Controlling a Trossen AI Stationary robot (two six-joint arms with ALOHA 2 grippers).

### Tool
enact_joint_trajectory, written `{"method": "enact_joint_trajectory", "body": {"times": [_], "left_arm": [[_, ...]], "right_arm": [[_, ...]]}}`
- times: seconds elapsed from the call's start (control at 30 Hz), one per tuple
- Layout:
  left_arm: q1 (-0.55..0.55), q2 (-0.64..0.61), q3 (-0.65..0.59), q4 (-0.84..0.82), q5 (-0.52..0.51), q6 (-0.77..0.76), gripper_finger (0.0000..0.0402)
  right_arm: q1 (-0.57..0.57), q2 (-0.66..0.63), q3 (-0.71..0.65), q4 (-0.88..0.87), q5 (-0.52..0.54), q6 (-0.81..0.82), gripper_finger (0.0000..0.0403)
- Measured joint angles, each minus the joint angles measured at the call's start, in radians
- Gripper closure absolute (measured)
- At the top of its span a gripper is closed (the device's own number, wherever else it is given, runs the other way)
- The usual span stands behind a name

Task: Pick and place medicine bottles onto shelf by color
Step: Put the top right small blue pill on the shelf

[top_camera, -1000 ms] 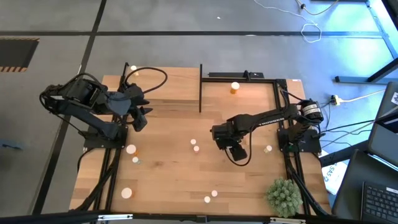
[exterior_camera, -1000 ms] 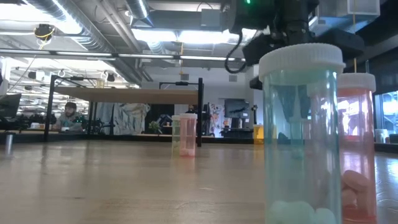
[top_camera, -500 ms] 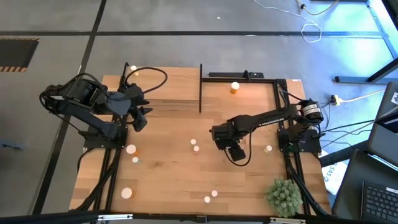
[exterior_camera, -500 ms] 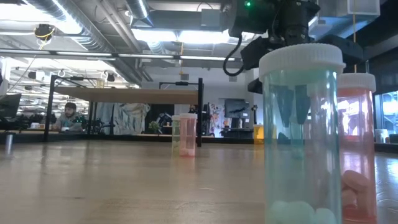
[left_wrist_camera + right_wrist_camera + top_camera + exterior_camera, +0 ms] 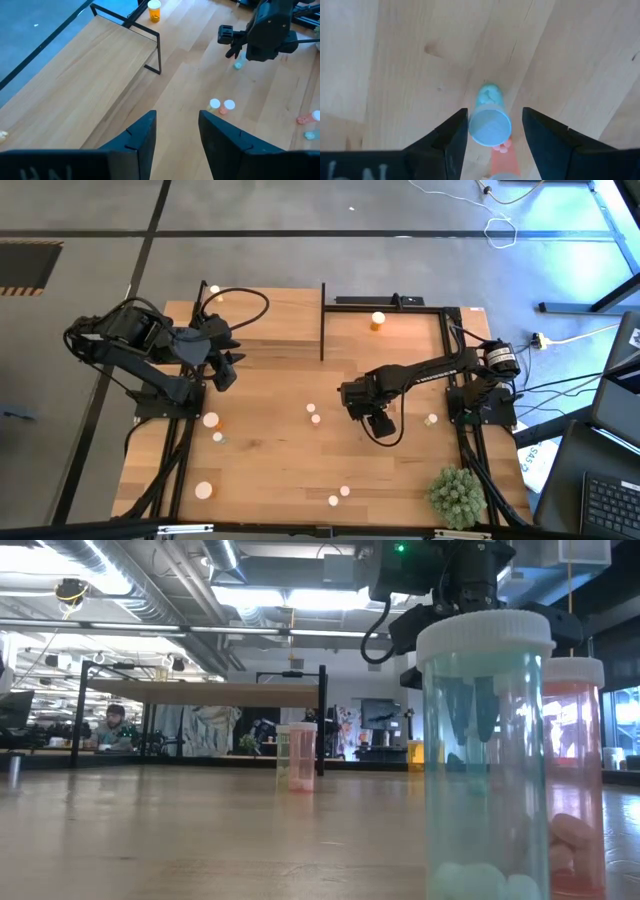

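Your right end effector [image 5: 491, 135] points straight down mid-desk, fingers parted, arm stretched out from its base. Your left end effector [image 5: 176, 132] waits folded near its own base, fingers parted.

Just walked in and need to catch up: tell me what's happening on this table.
A two-armed robot is sorting small medicine bottles onto a wooden shelf. The right hand hangs open over the middle of the table, its fingers on either side of a pale blue-green bottle standing there, not yet closed on it. A reddish bottle stands right beside it. The left hand waits open by the shelf. One orange bottle stands at the table's back edge; the other bottles are scattered around the table.
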Motion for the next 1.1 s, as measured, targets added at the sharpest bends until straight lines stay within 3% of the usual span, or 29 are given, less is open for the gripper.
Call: {"method": "enact_joint_trajectory", "body": {"times": [0.17,0.53,1.1], "left_arm": [[0.000,0.000,0.000,0.000,0.000,0.000,0.0260],[0.000,0.000,0.000,0.000,0.000,0.000,0.0260],[0.000,0.000,0.000,0.000,0.000,0.000,0.0260]], "right_arm": [[0.000,0.000,0.000,0.000,-0.002,0.002,0.0218],[0.000,0.000,0.000,0.000,-0.016,0.039,0.0277],[0.000,0.000,0.040,-0.030,-0.054,0.117,0.0273]]}}
